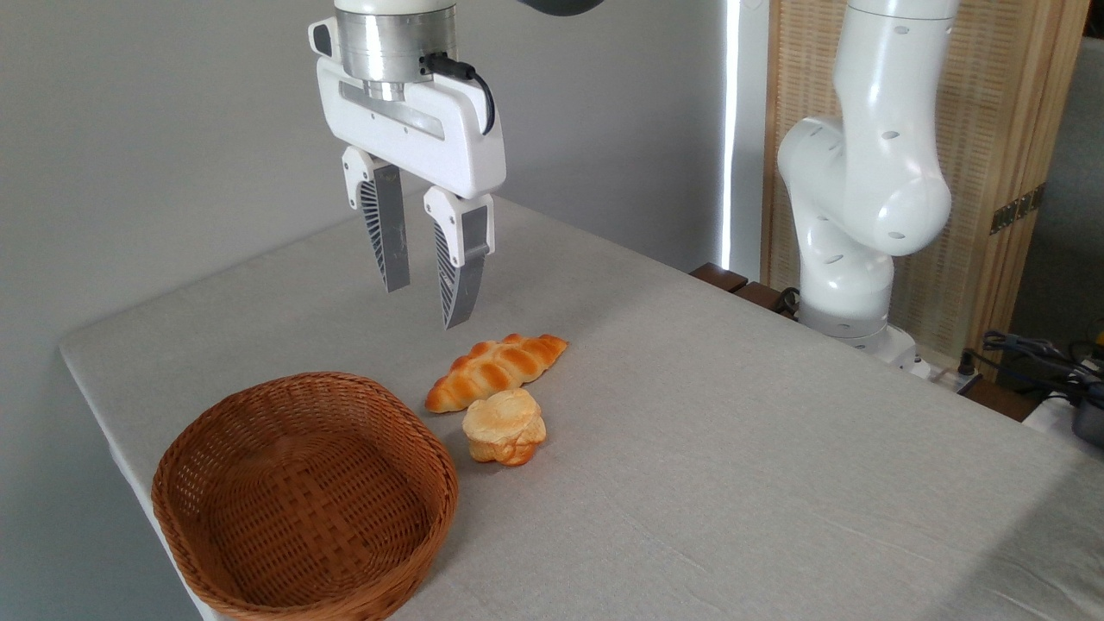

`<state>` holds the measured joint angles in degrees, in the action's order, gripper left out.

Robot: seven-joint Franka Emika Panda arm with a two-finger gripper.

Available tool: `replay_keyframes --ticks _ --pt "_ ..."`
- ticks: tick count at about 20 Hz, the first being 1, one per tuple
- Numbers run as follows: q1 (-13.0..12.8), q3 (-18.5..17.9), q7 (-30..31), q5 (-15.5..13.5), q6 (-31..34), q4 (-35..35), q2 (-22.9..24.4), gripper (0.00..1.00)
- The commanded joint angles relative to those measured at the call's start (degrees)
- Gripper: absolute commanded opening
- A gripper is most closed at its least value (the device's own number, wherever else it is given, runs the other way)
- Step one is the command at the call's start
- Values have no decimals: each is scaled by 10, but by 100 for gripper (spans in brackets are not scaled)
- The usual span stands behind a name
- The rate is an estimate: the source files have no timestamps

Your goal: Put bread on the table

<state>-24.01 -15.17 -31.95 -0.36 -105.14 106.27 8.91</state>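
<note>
The bread [495,371], a long braided golden-orange loaf, lies on the grey cloth of the table [733,448], just right of the basket's far rim. My gripper [424,306] hangs above the table, up and to the left of the loaf, clear of it. Its two fingers point down with a gap between them and hold nothing.
A brown wicker basket [233,535] sits empty at the table's near left corner. A small pale knobbly bun [504,426] rests just in front of the loaf, touching or nearly touching it. The arm's white base [849,285] stands at the table's far right edge.
</note>
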Motion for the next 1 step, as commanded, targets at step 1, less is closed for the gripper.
replay_keyframes --ticks 1 --pt "-2 -22 -41 -2 6 -13 -5 100"
